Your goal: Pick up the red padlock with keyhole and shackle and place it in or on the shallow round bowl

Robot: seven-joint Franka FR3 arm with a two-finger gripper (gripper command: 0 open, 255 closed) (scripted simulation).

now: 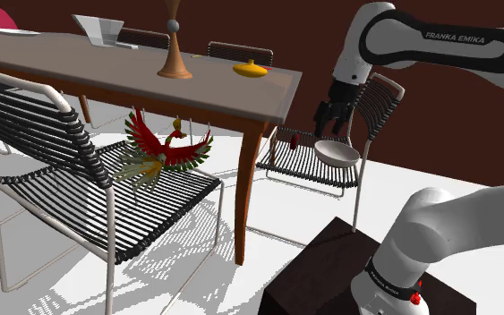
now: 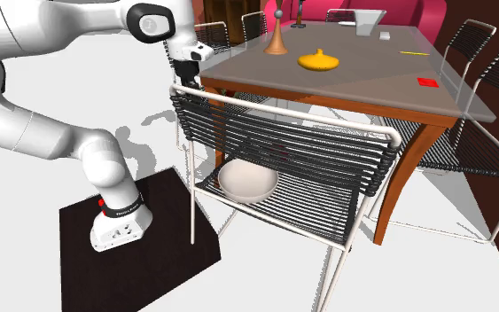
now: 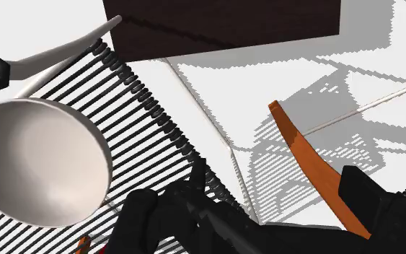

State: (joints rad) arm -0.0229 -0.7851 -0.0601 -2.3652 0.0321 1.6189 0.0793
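The red padlock [image 1: 293,140] lies on the slatted chair seat [image 1: 286,166], at nine o'clock from the shallow bowl [image 1: 337,153] in the shoulder view. The gripper [image 1: 333,128] hovers above, a dark object held between its fingers [image 3: 381,209]. Descending, a finger may catch between slats or knock the bowl.

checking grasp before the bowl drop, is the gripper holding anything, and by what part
A dark object is held between the gripper's fingers, next to the bowl.

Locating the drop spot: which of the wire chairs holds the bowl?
The chair at the table's end beside the robot's stand; the white bowl sits on its seat, near the hand. Another chair carries a red bird figure.
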